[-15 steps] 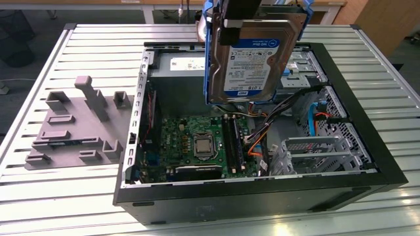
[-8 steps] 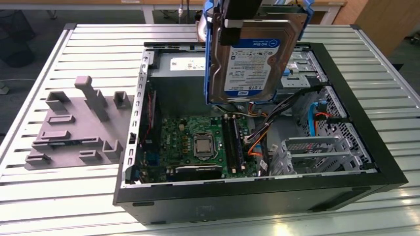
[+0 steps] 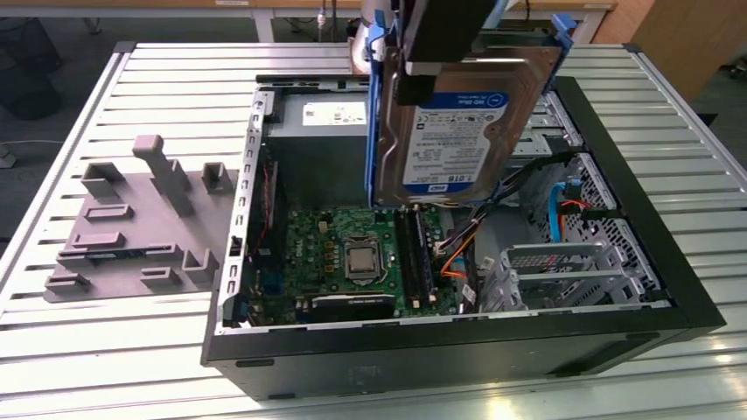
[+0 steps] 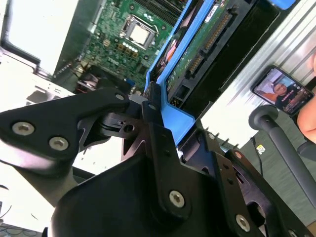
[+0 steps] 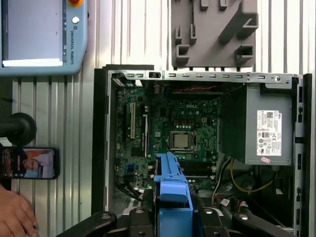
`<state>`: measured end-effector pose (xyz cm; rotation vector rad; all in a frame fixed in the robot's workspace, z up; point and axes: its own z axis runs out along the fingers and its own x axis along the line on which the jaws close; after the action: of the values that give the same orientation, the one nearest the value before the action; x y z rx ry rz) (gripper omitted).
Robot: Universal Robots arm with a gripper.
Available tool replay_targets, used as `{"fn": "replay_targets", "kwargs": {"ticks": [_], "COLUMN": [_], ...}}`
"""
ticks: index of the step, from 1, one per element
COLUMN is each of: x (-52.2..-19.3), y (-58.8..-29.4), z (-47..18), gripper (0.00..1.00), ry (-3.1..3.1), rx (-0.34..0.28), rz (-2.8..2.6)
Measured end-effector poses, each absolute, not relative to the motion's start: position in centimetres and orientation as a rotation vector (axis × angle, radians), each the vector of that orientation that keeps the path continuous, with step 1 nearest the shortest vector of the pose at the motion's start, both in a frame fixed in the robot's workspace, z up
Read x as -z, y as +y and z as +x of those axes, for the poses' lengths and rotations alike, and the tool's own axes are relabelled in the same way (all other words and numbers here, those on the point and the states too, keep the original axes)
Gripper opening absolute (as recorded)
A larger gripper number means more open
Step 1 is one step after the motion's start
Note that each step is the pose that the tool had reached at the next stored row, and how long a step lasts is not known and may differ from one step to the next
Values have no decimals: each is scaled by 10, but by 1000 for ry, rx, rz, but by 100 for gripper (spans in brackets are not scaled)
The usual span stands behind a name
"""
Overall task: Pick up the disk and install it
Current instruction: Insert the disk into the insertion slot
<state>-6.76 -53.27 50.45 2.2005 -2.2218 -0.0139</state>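
The disk, a silver-grey hard drive with a white-and-blue label in a bright blue carrier frame, hangs upright above the open computer case. My gripper is shut on the drive's upper end. The disk's lower edge sits over the motherboard, near the case's middle. In the second wrist view my gripper clamps the blue frame, and the disk shows its green circuit side. Seen edge-on in the first wrist view, the disk sits between the black sides of my gripper.
A grey moulded fixture block lies on the slatted table at the exterior view's left of the case. A metal drive cage fills the case's near right corner. A teach pendant, a phone and a person's hand are beside the case.
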Motion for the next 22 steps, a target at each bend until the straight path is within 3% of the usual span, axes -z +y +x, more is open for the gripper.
{"fn": "replay_targets", "kwargs": {"ticks": [22], "x": [-499], "y": [-551], "z": [-32], "gripper": [36], "ry": [-2228], "rx": [33], "rz": [2207]}}
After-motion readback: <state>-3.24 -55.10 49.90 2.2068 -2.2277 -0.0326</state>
